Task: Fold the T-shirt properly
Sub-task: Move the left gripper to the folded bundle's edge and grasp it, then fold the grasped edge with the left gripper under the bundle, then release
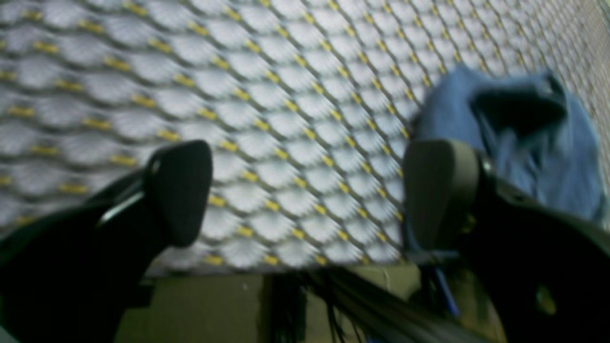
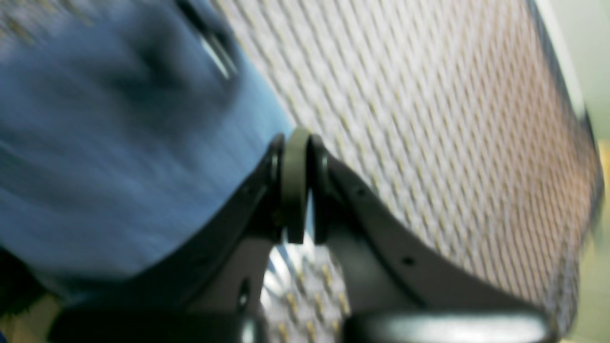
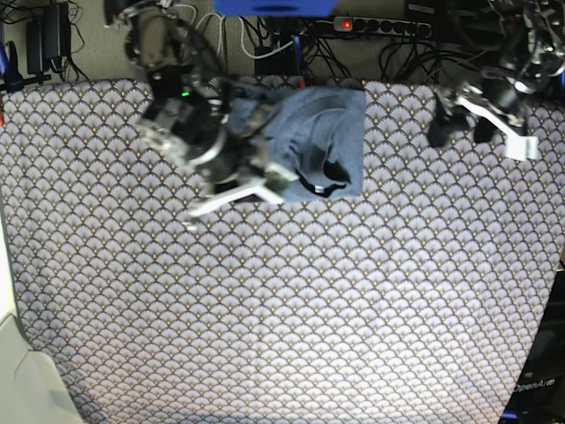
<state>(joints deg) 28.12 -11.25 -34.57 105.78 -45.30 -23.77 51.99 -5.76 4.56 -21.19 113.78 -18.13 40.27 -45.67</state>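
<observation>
The slate-blue T-shirt lies as a compact folded bundle at the back middle of the table, its dark collar opening toward the front right corner. My right gripper is shut, pads pressed together with nothing between them, just beside the T-shirt. In the base view this gripper is blurred at the shirt's left edge. My left gripper is open and empty above the covering, with the T-shirt beyond its right finger. From the base, the left gripper hovers well right of the shirt.
The scallop-patterned grey table covering spans the whole table. A power strip and tangled cables run along the back edge, right behind the shirt. The table's edge shows at the right of the right wrist view.
</observation>
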